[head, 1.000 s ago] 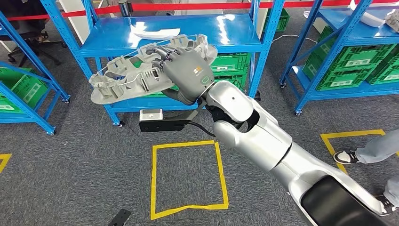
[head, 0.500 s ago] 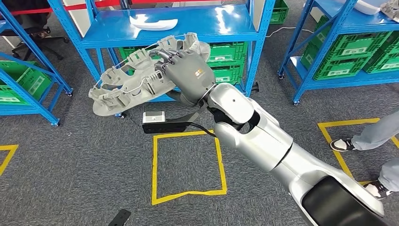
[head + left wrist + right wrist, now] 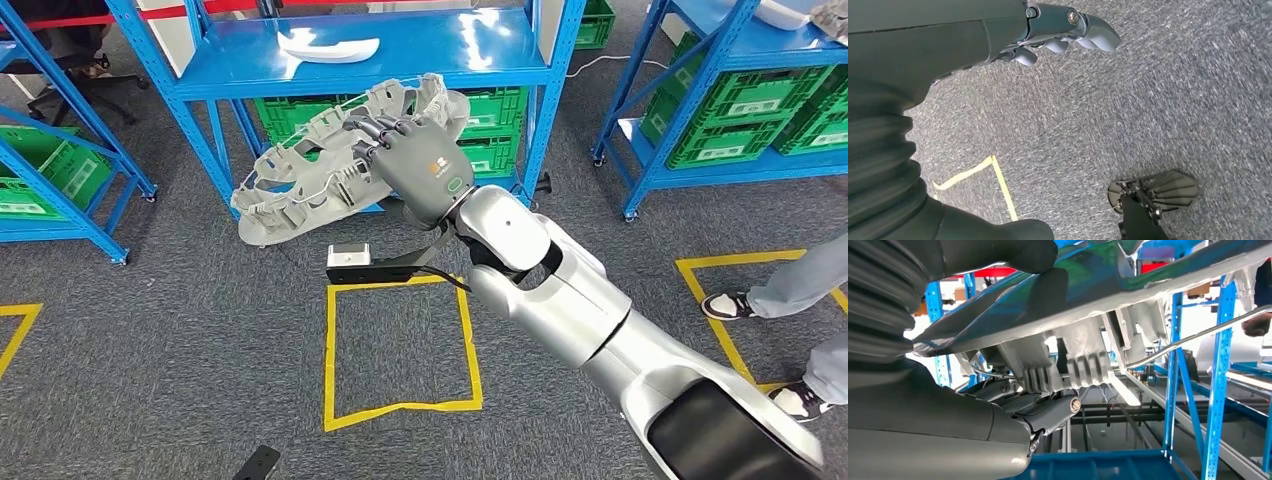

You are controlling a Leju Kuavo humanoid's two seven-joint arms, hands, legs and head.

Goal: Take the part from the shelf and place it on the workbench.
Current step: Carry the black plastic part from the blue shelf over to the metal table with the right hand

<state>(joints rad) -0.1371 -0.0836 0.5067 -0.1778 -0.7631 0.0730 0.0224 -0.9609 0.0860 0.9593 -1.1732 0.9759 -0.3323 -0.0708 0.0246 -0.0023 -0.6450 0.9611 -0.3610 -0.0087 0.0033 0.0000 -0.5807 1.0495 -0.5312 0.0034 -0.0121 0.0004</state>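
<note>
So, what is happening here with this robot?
The robot's right hand grips a large grey plastic part and holds it in the air in front of the blue shelf. The part is off the shelf, not yet set down. The left hand hangs open above the carpet. A white piece lies on the shelf.

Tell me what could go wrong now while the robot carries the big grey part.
The right hand grips the long grey ribbed plastic part near the middle of its long edge, so either end may sag or twist loose. The part hangs close to the blue metal shelf post and might strike it when the robot turns.
</note>
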